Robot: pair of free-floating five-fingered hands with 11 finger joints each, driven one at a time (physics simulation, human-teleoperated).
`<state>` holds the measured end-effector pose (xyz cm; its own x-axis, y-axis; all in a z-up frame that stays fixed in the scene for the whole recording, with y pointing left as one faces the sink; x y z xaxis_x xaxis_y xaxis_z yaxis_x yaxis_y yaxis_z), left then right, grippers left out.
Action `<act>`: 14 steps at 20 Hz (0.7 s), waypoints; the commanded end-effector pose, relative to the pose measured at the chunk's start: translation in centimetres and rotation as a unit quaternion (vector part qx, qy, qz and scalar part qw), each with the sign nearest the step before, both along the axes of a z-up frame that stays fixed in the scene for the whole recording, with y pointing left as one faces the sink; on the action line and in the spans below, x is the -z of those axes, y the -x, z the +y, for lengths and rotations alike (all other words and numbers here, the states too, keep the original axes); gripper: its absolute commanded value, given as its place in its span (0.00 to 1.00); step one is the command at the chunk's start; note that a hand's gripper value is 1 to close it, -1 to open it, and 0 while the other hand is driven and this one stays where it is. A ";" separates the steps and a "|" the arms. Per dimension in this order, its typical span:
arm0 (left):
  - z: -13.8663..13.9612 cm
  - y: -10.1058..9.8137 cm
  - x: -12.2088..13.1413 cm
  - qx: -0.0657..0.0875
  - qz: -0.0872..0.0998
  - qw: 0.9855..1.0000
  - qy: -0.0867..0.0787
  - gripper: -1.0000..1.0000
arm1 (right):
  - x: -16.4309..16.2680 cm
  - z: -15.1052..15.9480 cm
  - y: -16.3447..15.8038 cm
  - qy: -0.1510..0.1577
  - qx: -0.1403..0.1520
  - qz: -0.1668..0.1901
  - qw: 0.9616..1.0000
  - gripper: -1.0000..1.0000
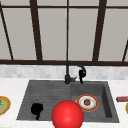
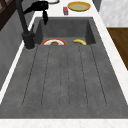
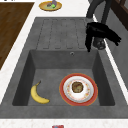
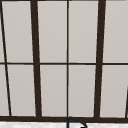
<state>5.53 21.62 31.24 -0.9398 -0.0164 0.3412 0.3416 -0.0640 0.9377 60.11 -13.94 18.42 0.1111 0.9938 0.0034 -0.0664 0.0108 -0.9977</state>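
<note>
The sink (image 1: pixel 50 92) has its drainboard at the left and its basin at the right. The faucet (image 1: pixel 67 72) arches rightward from the far rim. The right hand (image 1: pixel 82 73) is at the spout's tip, fingers stretched out toward the back wall. The left hand (image 1: pixel 37 109) hovers near-left, well apart; I cannot tell its finger state.

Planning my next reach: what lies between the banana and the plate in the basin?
Nothing: in the right side view, bare sink floor separates banana from plate.
</note>
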 end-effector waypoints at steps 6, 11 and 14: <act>0.0 0.0 0.0 0.000 0.000 1.000 0.000 0.50 | 0.2 -2.8 6.7 -0.034 -0.001 0.038 0.999 0.00; 0.0 0.0 0.0 0.000 0.000 1.000 0.000 0.50 | 0.6 -4.2 10.7 -0.040 -0.002 0.049 0.998 0.00; 0.0 0.0 0.0 0.000 0.000 1.000 0.000 0.50 | 1.1 -5.1 12.4 -0.054 -0.002 0.033 0.998 0.00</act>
<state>5.53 21.62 31.24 -0.9398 -0.0164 0.3412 0.3416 -0.0640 0.9377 49.42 -18.20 17.66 0.1096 0.9936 0.0283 -0.1356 0.0432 -0.9898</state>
